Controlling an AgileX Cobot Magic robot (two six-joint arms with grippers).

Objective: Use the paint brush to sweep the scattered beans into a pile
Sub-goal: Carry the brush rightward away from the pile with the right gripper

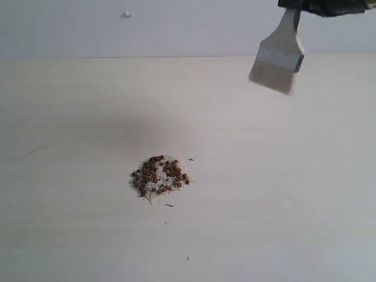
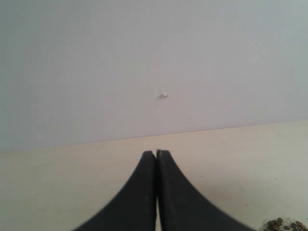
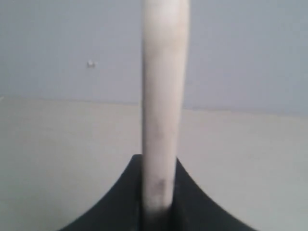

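Note:
The reddish-brown beans lie gathered in one small pile [image 1: 160, 174] mixed with whitish grains, near the middle of the pale table [image 1: 282, 194]. A corner of that pile [image 2: 285, 224] shows in the left wrist view. The paint brush [image 1: 278, 57] hangs in the air at the upper right, bristles down, well clear of the table and far from the pile. My right gripper [image 3: 159, 161] is shut on the brush's pale handle [image 3: 162, 96]; in the exterior view only its dark edge [image 1: 329, 6] shows at the top. My left gripper [image 2: 156, 153] is shut and holds nothing, well above the table.
A small white knob [image 1: 126, 14] sticks out of the grey wall behind the table. A few stray specks [image 1: 169, 205] lie near the pile. Bare tabletop surrounds the pile on all sides.

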